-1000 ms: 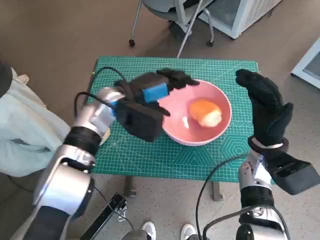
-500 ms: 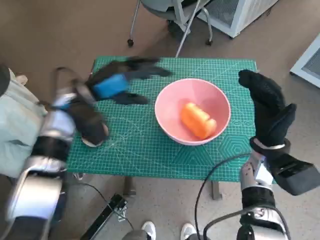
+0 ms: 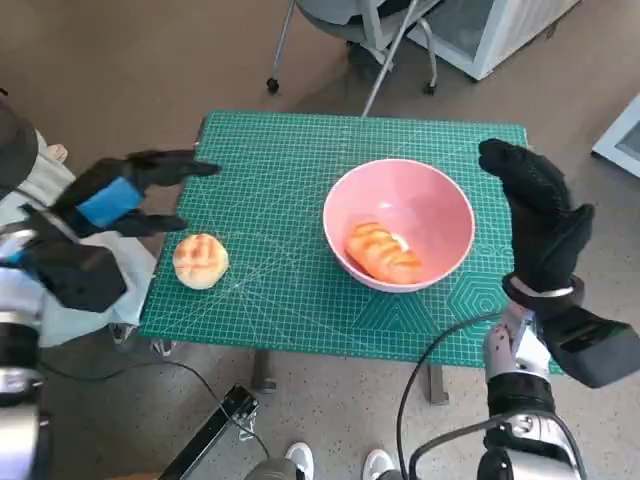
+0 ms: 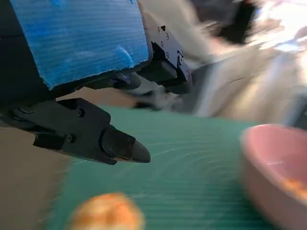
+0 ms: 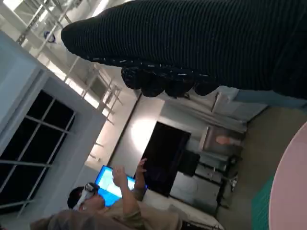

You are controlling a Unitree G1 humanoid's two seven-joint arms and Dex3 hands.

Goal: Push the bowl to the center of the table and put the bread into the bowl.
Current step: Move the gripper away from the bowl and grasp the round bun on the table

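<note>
place: lab/office | cues: wheeled chair (image 3: 345, 20), white cabinet (image 3: 490, 25)

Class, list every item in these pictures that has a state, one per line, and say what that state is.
Bowl: upright on the mat, holding a bread roll.
Bread roll in the bowl: lying loose inside.
Round bun: on the mat, outside the bowl, untouched.
Left robot hand: open, holding nothing, beside the table's edge.
Right robot hand: open, raised upright beside the bowl, holding nothing.

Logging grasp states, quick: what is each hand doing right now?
Left hand: open, holding nothing, off the table's left edge near the bun.
Right hand: open, holding nothing, raised beside the bowl.
</note>
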